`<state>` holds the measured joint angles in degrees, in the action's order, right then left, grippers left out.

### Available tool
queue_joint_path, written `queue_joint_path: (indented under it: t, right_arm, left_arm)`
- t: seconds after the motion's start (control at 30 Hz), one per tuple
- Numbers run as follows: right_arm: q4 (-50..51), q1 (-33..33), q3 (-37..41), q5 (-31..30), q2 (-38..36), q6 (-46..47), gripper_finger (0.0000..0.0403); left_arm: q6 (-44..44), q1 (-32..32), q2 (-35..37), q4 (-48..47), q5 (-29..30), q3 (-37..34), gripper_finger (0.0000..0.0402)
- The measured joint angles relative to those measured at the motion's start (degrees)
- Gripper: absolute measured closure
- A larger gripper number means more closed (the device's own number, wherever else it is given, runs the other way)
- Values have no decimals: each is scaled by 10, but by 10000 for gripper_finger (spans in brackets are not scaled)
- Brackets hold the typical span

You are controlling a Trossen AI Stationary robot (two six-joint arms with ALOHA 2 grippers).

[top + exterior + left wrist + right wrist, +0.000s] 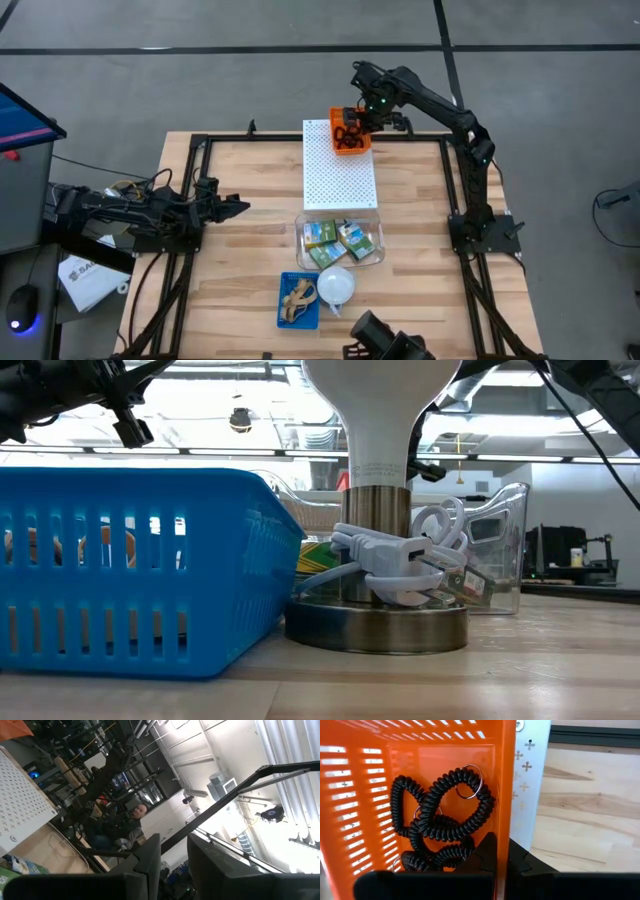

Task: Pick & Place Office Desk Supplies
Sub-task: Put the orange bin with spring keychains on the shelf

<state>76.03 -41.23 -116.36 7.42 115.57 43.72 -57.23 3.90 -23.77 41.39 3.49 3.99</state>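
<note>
Inside orange basket – black coiled loops, right gripper clamped on basket wall.

No readable text.
The crayon boxes carry printing, and so does a white sheet, neither legible.

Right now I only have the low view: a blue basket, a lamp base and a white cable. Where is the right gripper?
Observer: At the table's far edge. The right gripper is pinching the wall of the orange basket.
Operator: Is anything inside it?
Observer: Black coiled cords with metal rings.
Operator: And the left arm?
Observer: The left gripper waits at the table's left side, open and holding nothing.
</note>
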Motion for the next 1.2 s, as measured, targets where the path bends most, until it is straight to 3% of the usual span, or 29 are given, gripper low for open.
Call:
queue_joint_path:
  t: [0.67,1.2]
  right_arm:
    - [-1,8,0,-14,0,4,384]
    - [-2,7,0,-16,0,-8,328]
  left_arm:
    - [0,0,0,0,-3,0,314]
    - [0,0,0,1,-2,0,314]
